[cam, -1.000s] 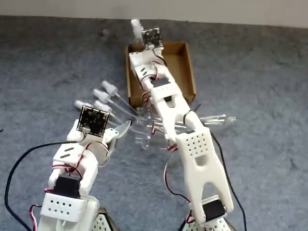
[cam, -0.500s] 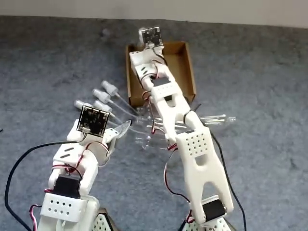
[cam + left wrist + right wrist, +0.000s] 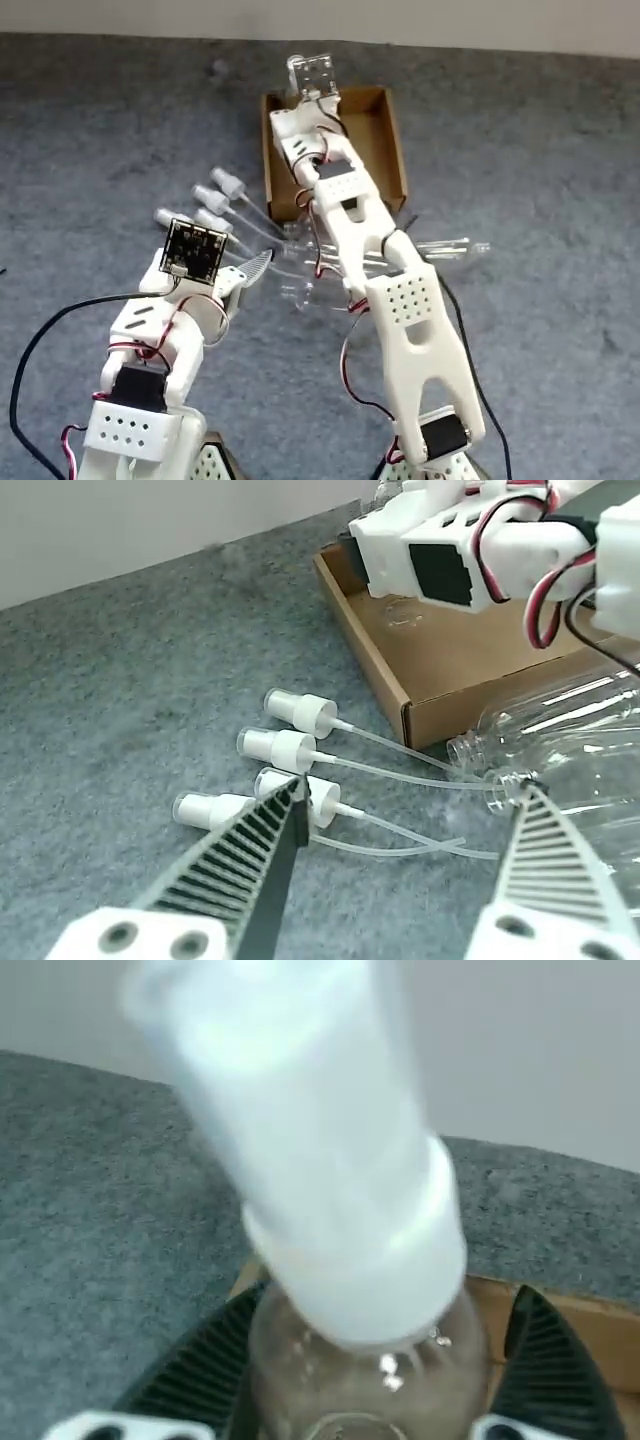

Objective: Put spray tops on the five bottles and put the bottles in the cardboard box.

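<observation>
Carpet (image 3: 90,150) spreads across the high view, where the right arm stretches to the upper middle of the frame and its right gripper (image 3: 312,72) sits over the far end of the cardboard box (image 3: 378,140). What it holds is hard to make out there. At lower left, the left gripper (image 3: 255,262) hangs just beside four loose spray tops (image 3: 212,198), with clear bottles (image 3: 450,247) lying at centre, partly hidden under the right arm. The left wrist view shows more. The left gripper (image 3: 410,790) is spread wide with nothing between its fingers. The spray tops (image 3: 280,748) lie in a row just beyond one fingertip, their tubes running toward the clear bottles (image 3: 570,730), which are cut off at the edge. The cardboard box (image 3: 465,655) lies behind them. In the right wrist view, the right gripper (image 3: 388,1305) is clamped on a capped bottle (image 3: 350,1390). Its blurred white top (image 3: 330,1190) points at the camera, and a strip of the cardboard box (image 3: 615,1308) shows behind.
</observation>
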Controlling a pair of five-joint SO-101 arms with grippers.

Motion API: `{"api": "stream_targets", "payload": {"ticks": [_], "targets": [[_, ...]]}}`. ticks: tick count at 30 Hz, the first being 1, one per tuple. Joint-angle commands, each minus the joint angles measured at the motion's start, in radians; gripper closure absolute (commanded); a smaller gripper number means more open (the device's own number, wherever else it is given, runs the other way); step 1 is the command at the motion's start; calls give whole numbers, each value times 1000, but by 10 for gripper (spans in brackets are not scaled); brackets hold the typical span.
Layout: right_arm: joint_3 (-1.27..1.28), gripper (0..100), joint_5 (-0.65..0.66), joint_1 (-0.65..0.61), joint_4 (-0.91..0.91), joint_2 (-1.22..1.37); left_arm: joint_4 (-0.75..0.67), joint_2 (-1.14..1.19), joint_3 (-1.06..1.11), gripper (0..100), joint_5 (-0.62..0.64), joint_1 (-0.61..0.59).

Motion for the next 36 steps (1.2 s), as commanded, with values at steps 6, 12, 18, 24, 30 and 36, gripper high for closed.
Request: {"api": "stream_targets", "payload": {"ticks": [6,12,18,24,30,36], "targets": [[-74,704,8,-1,25,-231,-23,5,-4,748,-6,-12],[-73,705,11,-1,71,-352,-23,5,-4,748,-6,-12],[-73,705,11,-1,131,-455,-23,5,-4,748,-6,-12],[-73,706,11,-7,384,-604,-23,5,-4,748,-6,-12],[-73,707,14,-5,746,-765,-34,4,15,748,-6,-10],[-71,707,14,-1,1138,-881,-101,5,50,748,-2,-16]]}}
